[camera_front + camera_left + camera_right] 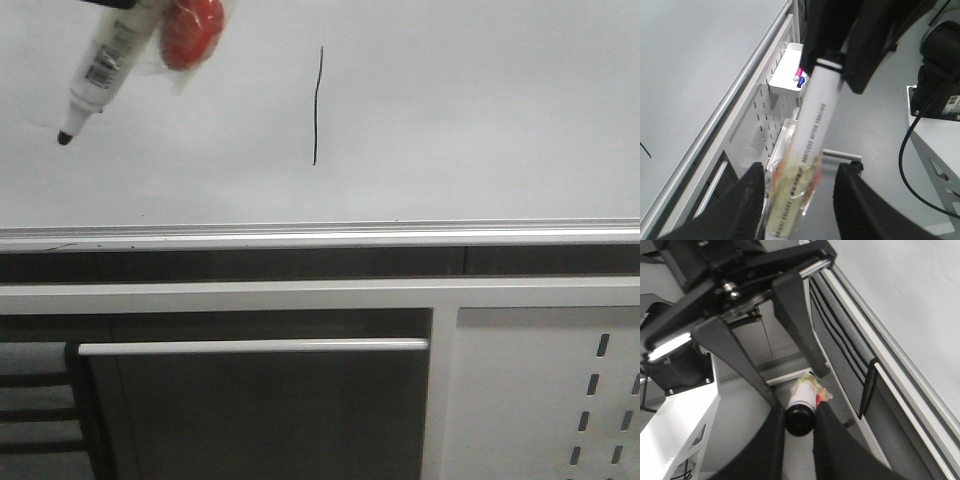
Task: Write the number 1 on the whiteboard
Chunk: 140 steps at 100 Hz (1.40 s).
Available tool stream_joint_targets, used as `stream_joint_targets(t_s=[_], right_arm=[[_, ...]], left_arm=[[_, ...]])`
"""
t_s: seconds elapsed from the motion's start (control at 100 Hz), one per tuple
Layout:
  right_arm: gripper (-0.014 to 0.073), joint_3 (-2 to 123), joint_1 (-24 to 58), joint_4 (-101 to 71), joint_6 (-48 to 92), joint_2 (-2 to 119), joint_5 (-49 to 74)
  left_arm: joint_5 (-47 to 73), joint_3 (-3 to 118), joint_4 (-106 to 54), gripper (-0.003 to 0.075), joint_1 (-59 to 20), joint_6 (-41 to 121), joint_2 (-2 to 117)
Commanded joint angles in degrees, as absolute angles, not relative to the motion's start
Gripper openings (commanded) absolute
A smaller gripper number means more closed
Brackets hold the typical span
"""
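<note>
The whiteboard [480,120] fills the upper front view, with its silver rail [300,238] below. The number 1 [317,105] is a thin black, nearly vertical stroke near the board's middle. The white marker [108,58], black tip [65,137] down, hangs at the board's upper left, left of the stroke, tip off it. A red piece under clear tape [190,30] is stuck to its barrel. My right gripper [800,410] is shut on the marker's black rear end [800,421]. My left gripper [801,170] is partly open, its fingers [747,200] on either side of the barrel [815,120].
Below the rail are a white frame with a long white bar [250,346] and a light grey panel with slot holes [590,400]. A white bin [787,75] holding pink and blue items hangs on that panel. Black cables [907,150] and a white stand lie on the floor.
</note>
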State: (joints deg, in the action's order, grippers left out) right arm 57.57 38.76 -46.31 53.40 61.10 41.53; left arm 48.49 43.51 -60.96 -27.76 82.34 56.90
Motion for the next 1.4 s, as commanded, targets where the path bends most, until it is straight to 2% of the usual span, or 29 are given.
stream_joint_targets(t_s=[0.0,0.32,0.39,0.51,0.62,0.88,0.95,1.1,1.17,1.39], right_arm=[[-0.0044,60.3,38.7,-48.5,53.5,60.5,41.0],[-0.0044,60.5,38.7,-50.0,53.5,60.5,43.0],[-0.0043,60.5,38.7,-50.0,53.5,60.5,43.0],[-0.0043,60.5,38.7,-50.5,53.5,60.5,43.1],[-0.0043,60.5,38.7,-50.5,53.5,60.5,43.4],[-0.0035,60.5,38.7,-50.5,53.5,60.5,43.6],[0.0023,60.5,38.7,-50.5,52.7,60.5,43.6],[0.0281,60.5,38.7,-50.4,50.0,60.5,42.3],[0.0356,60.5,37.9,-50.4,48.8,60.4,40.7],[0.0366,60.5,30.2,-50.3,45.2,57.1,37.2]], left_arm=[[46.4,45.4,-63.9,0.0302,-28.6,82.4,56.6],[48.6,45.8,-63.7,0.0288,-28.6,82.4,58.6],[48.6,46.2,-63.7,0.0236,-28.6,82.4,58.6],[48.6,46.1,-63.4,0.0084,-28.6,82.4,58.6],[49.0,46.1,-62.8,-0.0020,-28.6,82.4,58.6],[49.1,46.1,-62.8,-0.0020,-28.6,82.1,58.6],[49.0,46.1,-62.8,-0.0020,-28.6,81.9,58.6],[48.0,46.1,-62.8,-0.0020,-28.6,81.4,58.5],[47.4,46.1,-62.8,-0.0020,-28.6,81.0,58.5],[40.2,44.9,-62.7,-0.0020,-28.6,78.7,56.7]])
